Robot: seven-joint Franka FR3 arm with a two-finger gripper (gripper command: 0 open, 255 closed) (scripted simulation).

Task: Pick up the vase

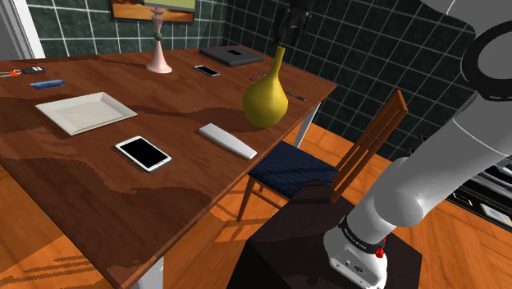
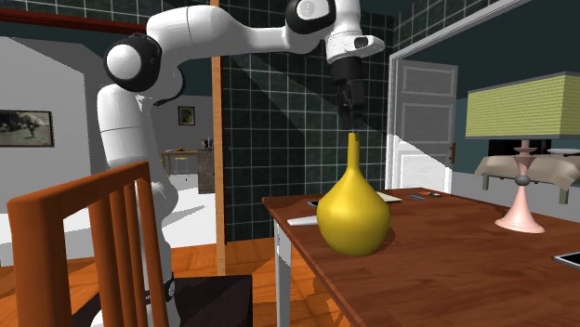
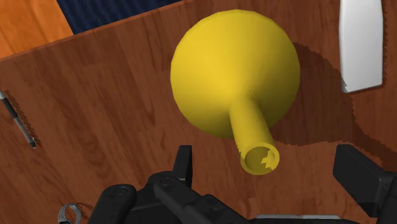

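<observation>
Yellow vase (image 1: pixel 265 98) (image 2: pixel 353 214) (image 3: pixel 235 70), round belly and long thin neck: upright on the wooden tabletop (image 1: pixel 180 107) (image 2: pixel 446 251) (image 3: pixel 108 95), close to its edge on the chair's side. Pale grey remote (image 1: pixel 227 140) (image 3: pixel 361 44): flat, near the vase, not touching. Pen (image 3: pixel 19 121): flat, on the vase's other side from the remote, apart from it. White-edged phone (image 1: pixel 143 153) and white square plate (image 1: pixel 84 112): beyond the remote from the vase, well apart. Lamp (image 1: pixel 160 41) (image 2: pixel 522 149), pink base: well apart from the vase, toward the tiled wall. Wooden chair (image 1: pixel 328 160) (image 2: pixel 84 241), blue seat: at the tabletop edge nearest the vase, between vase and stand (image 1: pixel 328 246). Nothing lies against the vase. White arm (image 1: pixel 443 164) (image 2: pixel 232 37): arches high over the chair, wrist pointing straight down. Black tool (image 1: pixel 287 39) (image 2: pixel 349 119) (image 3: pixel 270 162): directly above the vase's mouth, fingers spread wide to either side of the neck top, touching nothing.
</observation>
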